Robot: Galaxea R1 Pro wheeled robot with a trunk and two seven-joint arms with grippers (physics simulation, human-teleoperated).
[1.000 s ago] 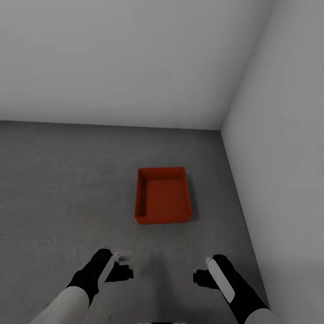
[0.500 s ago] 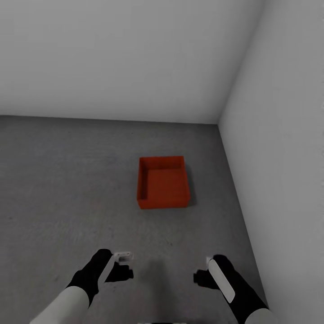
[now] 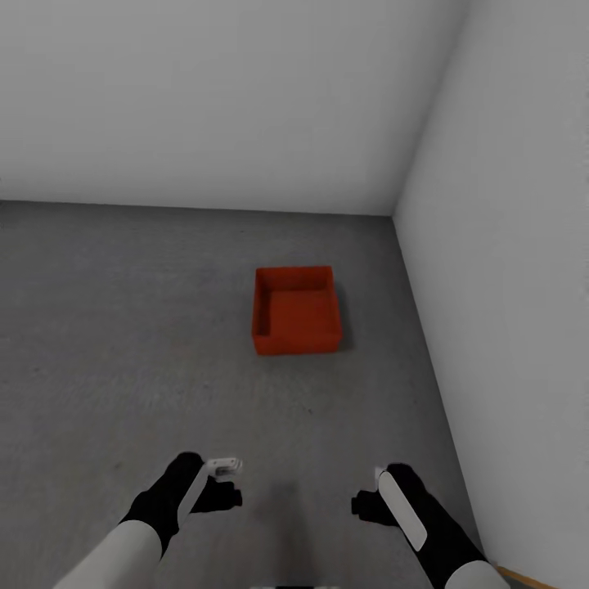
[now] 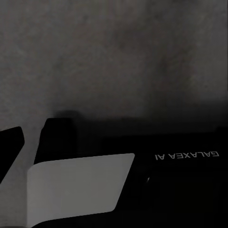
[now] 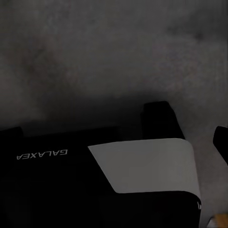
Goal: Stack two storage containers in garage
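On grey floor, one orange-red container

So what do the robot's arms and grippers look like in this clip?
Both arms have white forearms ending in black wrists. The left gripper and the right gripper are black with pale grey-white panels. The wrist views show white "GALAXEA AI" lettering on the black housing.

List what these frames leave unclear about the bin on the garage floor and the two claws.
- Head view: whether the storage container is one bin or two nested; its near wall hides part of the inside, and it is too small to tell.
- Head view: left claw and right claw fingers are foreshortened, so open or shut is unclear.
- Wrist views: the arms' own dark bodies block part of the concrete floor.
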